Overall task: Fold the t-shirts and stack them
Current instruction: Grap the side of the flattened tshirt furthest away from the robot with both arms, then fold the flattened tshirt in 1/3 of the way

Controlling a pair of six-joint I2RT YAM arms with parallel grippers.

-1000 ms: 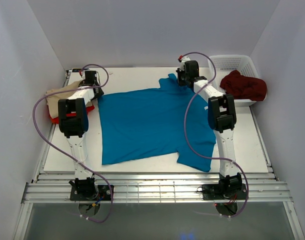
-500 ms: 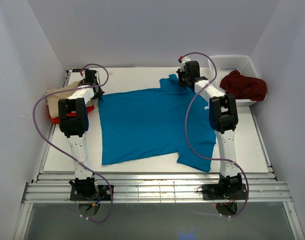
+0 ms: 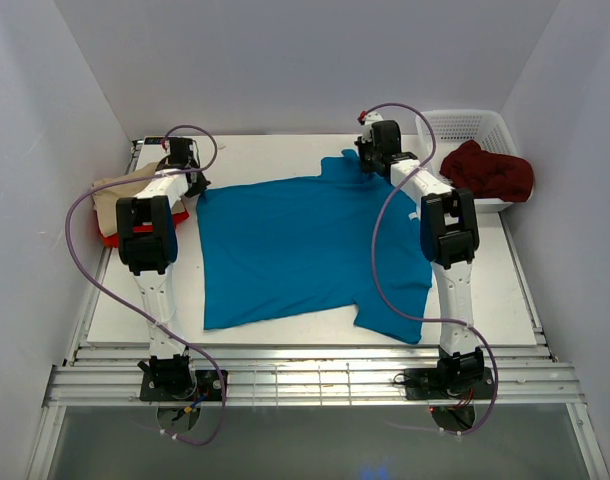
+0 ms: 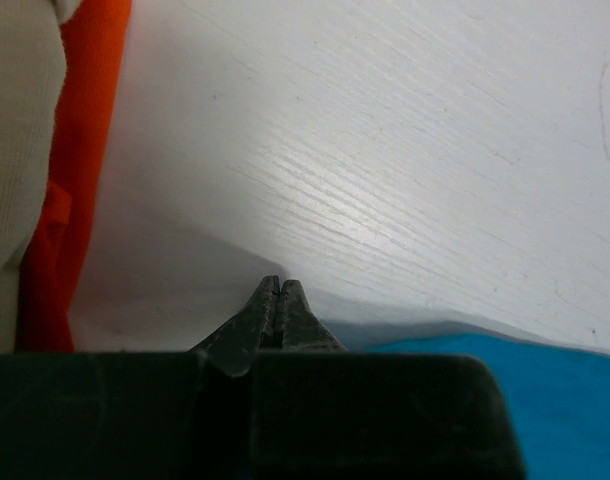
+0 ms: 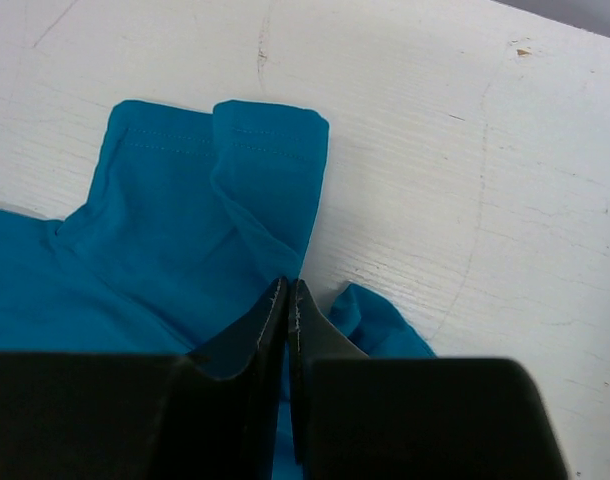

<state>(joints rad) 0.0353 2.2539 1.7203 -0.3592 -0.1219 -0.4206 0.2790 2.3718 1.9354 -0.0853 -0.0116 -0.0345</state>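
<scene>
**Both arms reach to the far edge of the teal t-shirt (image 3: 305, 245)**

The left arm stretches from its base up the left side of the table (image 3: 285, 328). Its wrist bends inward, so the left gripper (image 4: 278, 290) sits low at the shirt's far left corner. Its dark, wedge-shaped fingers are pressed tip to tip. Blue cloth shows just beside them, but whether any is caught between them cannot be told.

The right arm extends along the right side. The right gripper (image 5: 287, 285) is clenched on a raised fold of the same shirt, beside the far sleeve with its stitched hem.

The shirt lies spread wide over the white, grainy board, soft and lightly rippled. A beige t-shirt (image 3: 115, 190) lies over a red t-shirt (image 3: 110, 238) at the left edge. A maroon t-shirt (image 3: 488, 170) is crumpled in the white lattice basket (image 3: 465, 125) at the far right.
</scene>
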